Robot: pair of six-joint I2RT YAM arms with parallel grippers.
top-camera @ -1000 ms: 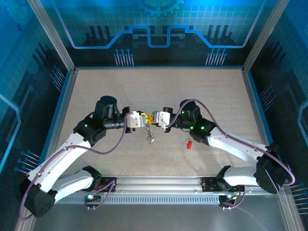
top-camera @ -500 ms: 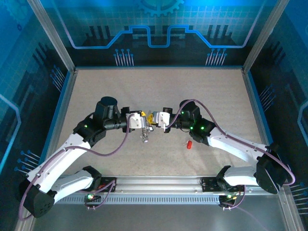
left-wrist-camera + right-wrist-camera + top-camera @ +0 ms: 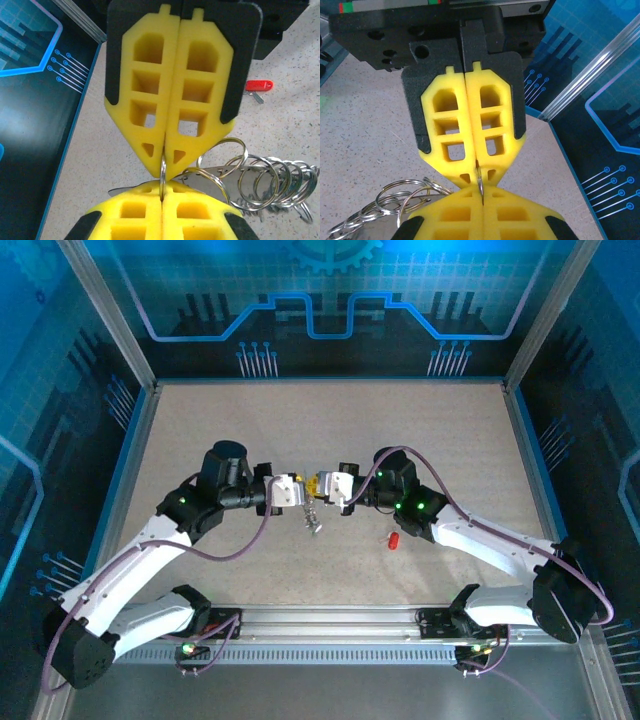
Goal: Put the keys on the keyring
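Top external view: left gripper [image 3: 302, 493] and right gripper [image 3: 320, 485] meet tip to tip over the middle of the table [image 3: 330, 430]. A bunch of silvery rings [image 3: 312, 520] hangs just below the meeting point. One red key [image 3: 394, 537] lies on the table beside the right arm, apart from both grippers.

Left wrist view: the left gripper [image 3: 162, 192], at the bottom edge, has its yellow pads pressed together on the keyring [image 3: 163, 172], a thin metal band seen edge-on. The right gripper [image 3: 165, 162], entering from the top, is clamped on the same band from the opposite side. The bunch of silvery rings [image 3: 260, 180] hangs to the right of the pinch. The red key [image 3: 259, 86] rests on the table beyond.

Right wrist view: the right gripper [image 3: 481, 195], pads together, pinches the keyring [image 3: 480, 181]. The left gripper [image 3: 477, 167] opposes it, likewise closed on the band. The silvery rings [image 3: 395, 200] show at lower left.
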